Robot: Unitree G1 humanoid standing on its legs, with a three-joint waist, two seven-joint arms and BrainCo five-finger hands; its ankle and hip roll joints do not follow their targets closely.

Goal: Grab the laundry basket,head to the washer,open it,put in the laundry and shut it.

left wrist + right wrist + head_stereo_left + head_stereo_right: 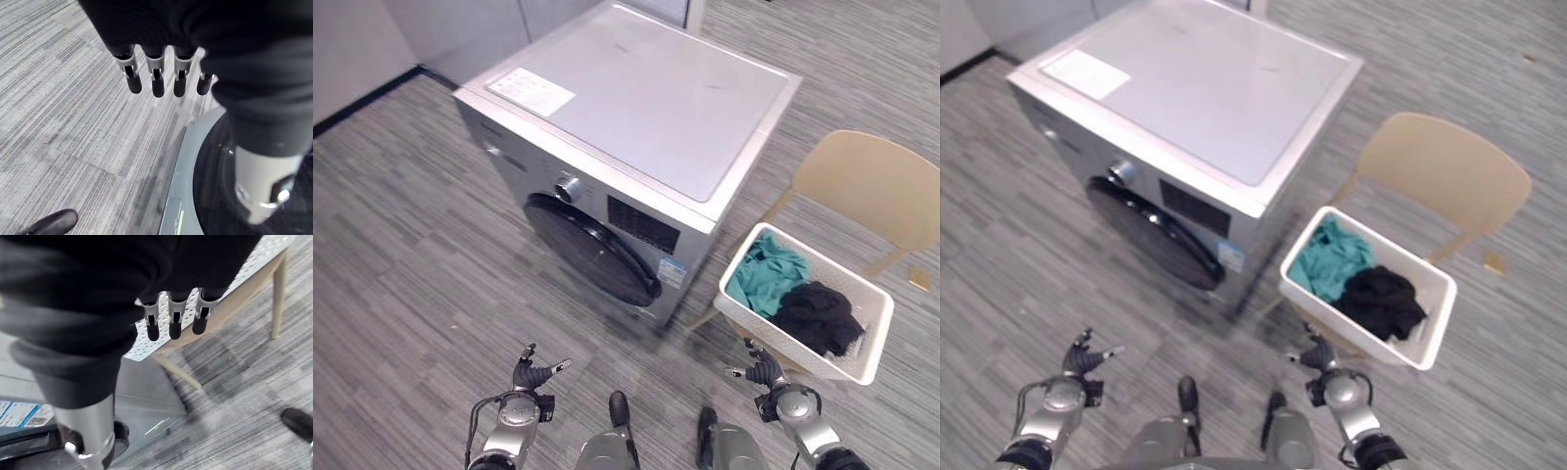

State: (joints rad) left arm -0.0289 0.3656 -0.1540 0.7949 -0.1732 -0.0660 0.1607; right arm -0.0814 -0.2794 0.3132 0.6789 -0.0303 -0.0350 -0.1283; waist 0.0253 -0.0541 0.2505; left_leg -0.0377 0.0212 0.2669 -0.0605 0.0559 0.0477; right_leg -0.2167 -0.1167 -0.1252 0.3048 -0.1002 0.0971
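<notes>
Nothing is done yet: your basket sits on the chair at 3 o'clock of the shut washer, left hand and right hand relaxed, empty.

The chair seat is hidden beneath the white laundry basket, the print on the washer label is too small to read, and the washer's far corner is cut off by the frame edge.

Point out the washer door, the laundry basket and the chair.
washer door [587, 250], left eye view, on its dark round front.
laundry basket [873, 338], left eye view, on its white rim.
chair [1449, 166], right eye view, on its tan backrest.
</notes>
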